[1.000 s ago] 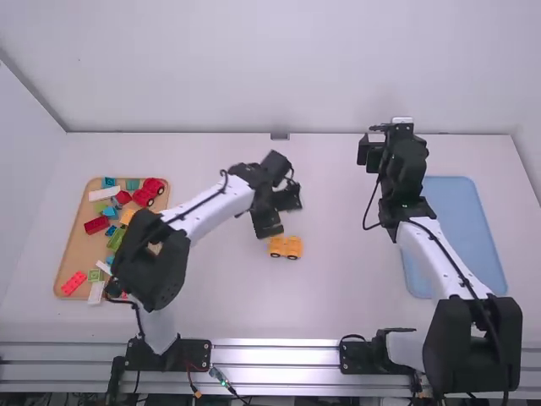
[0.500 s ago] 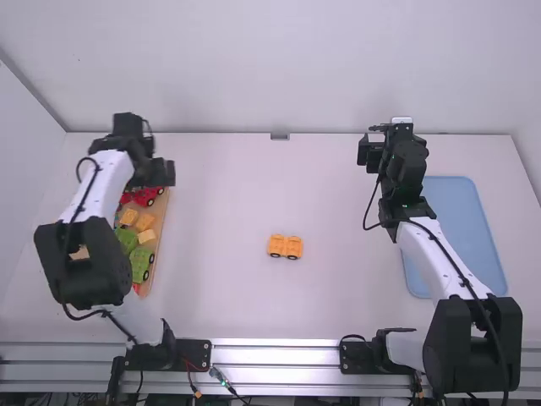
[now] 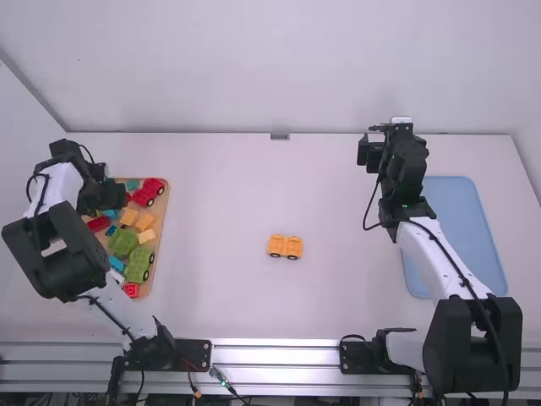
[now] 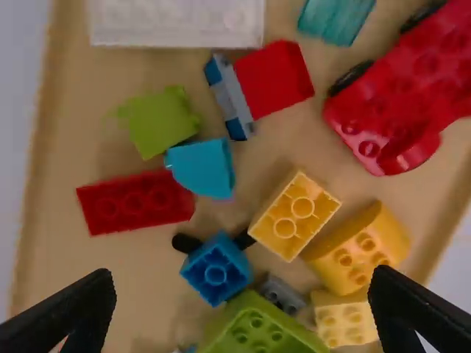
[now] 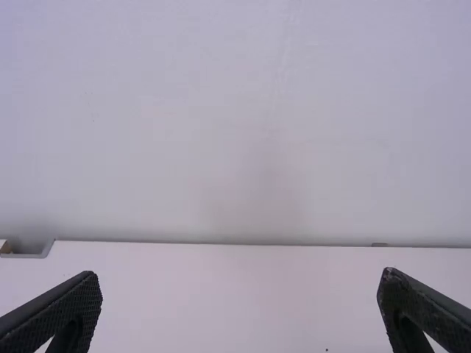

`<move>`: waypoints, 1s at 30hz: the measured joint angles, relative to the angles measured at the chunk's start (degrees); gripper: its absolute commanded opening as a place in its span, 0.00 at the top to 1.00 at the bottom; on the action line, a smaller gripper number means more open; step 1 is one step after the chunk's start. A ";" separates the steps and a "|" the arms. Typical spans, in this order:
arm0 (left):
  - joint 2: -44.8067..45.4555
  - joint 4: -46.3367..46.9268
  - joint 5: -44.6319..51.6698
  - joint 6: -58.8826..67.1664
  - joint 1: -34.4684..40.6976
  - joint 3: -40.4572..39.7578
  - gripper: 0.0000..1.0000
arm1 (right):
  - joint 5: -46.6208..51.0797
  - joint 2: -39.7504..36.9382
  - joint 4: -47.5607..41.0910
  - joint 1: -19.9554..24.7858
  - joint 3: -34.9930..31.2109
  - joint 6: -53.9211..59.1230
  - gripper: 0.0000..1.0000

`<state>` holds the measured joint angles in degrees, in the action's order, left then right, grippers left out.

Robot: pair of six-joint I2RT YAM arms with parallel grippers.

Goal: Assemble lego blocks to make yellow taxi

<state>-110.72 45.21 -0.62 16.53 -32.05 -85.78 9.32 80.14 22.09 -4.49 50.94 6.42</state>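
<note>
1 blue tray with rounded corners lies flat on the right side of the white table. A pale wall stands along the table's far edge, where 1 small grey bracket sits near the middle. A grooved metal rail runs along the near edge. 1 tiny dark speck marks the tabletop.
</note>
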 measured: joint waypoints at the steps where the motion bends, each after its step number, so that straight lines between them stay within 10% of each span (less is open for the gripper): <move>1: -0.55 -0.04 -0.07 1.38 0.09 -0.04 0.22 | -0.22 0.00 0.02 0.00 0.00 -0.04 0.01; 6: -5.09 -2.67 -1.53 14.05 1.99 -0.20 0.50 | -2.51 0.00 0.94 0.00 0.00 0.00 0.01; 30: -5.49 -10.86 -0.07 26.86 2.69 8.07 0.53 | -3.85 0.00 1.86 -1.18 0.00 -0.11 0.01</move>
<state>-116.20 34.35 -0.69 43.40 -29.36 -77.71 5.48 80.14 23.94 -5.67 50.94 6.31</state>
